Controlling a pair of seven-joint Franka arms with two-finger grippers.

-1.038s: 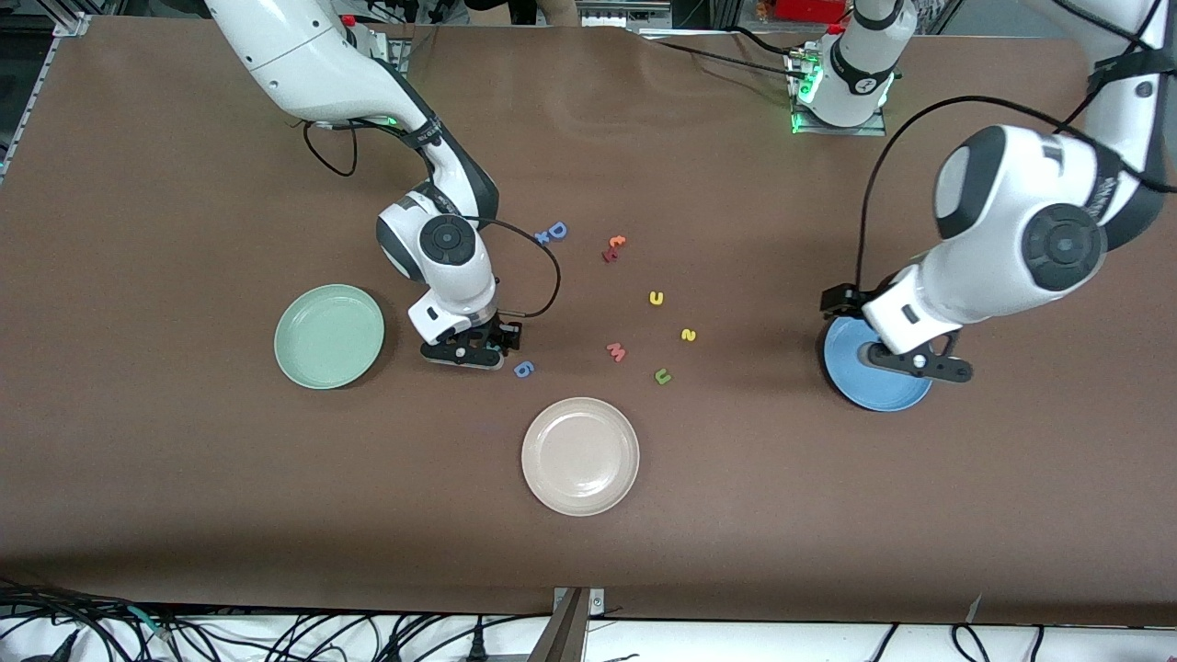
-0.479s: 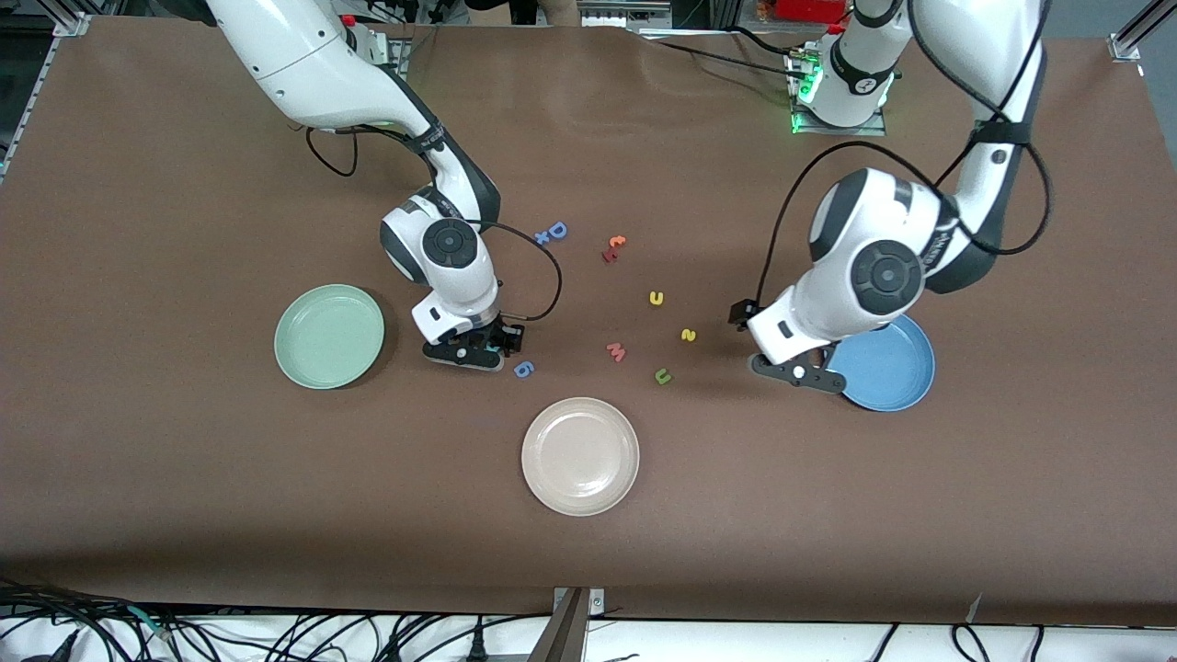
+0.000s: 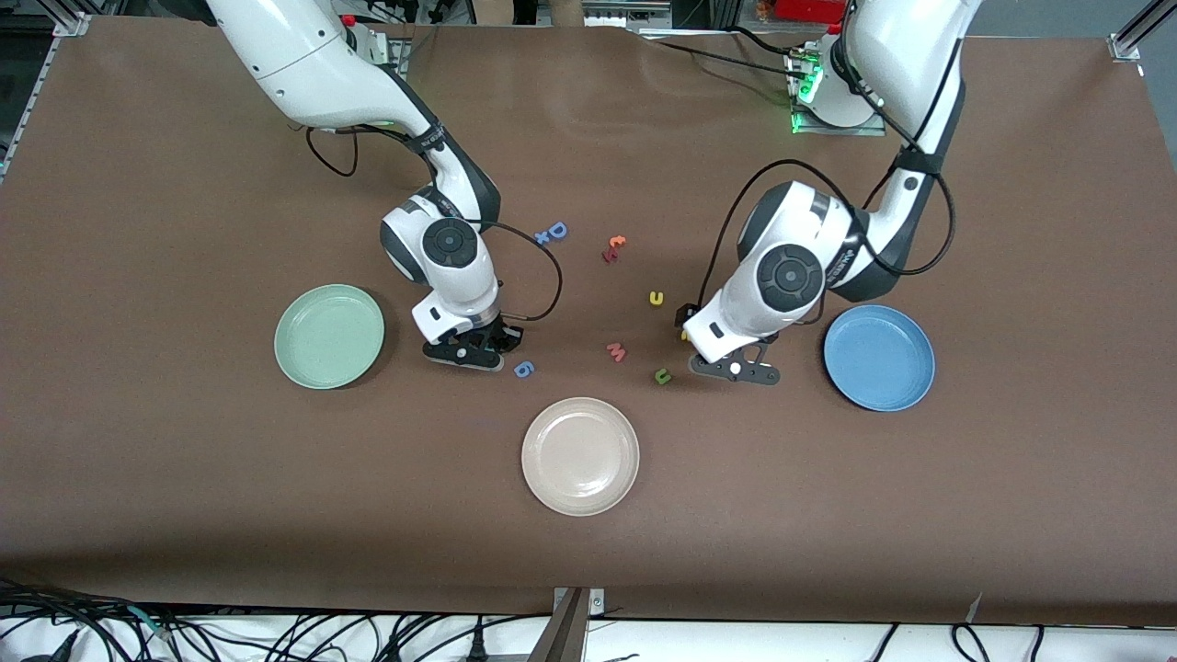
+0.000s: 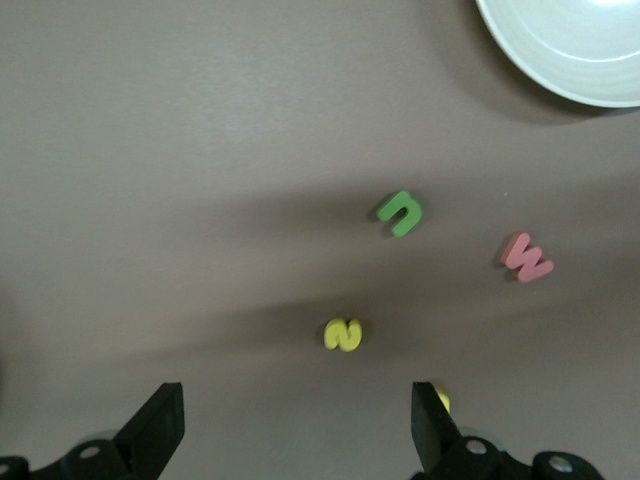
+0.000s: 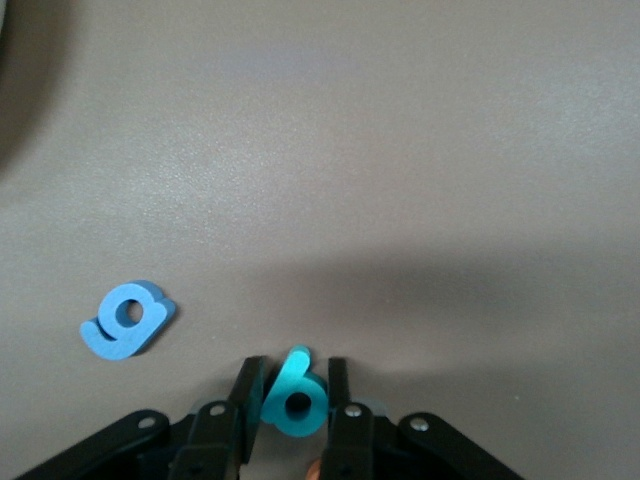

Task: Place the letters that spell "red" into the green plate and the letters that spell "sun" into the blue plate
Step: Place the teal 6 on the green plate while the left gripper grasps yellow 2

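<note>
My right gripper (image 5: 294, 366) is down on the table beside the green plate (image 3: 287, 324) and is shut on the teal d (image 5: 297, 402), which lies flat between its fingers. In the front view the right gripper (image 3: 467, 355) hides that letter. My left gripper (image 4: 295, 412) hangs open over the yellow s (image 4: 343, 334). Its far finger partly covers the yellow u (image 4: 442, 401). The green n (image 4: 402, 212) lies close by. From the front, the left gripper (image 3: 736, 370) is between the green n (image 3: 662, 375) and the blue plate (image 3: 923, 360); the yellow u (image 3: 656, 297) lies farther back.
A blue 6-like letter (image 3: 523, 369) lies next to the right gripper. A pink w (image 3: 616, 351), a blue D (image 3: 555, 230) and a red and orange pair (image 3: 613, 246) lie mid-table. A cream plate (image 3: 537, 432) sits nearer the front camera.
The left arm swung from over the blue plate toward the table's middle and now hangs over the yellow s. The right gripper's fingers closed onto the teal d.
</note>
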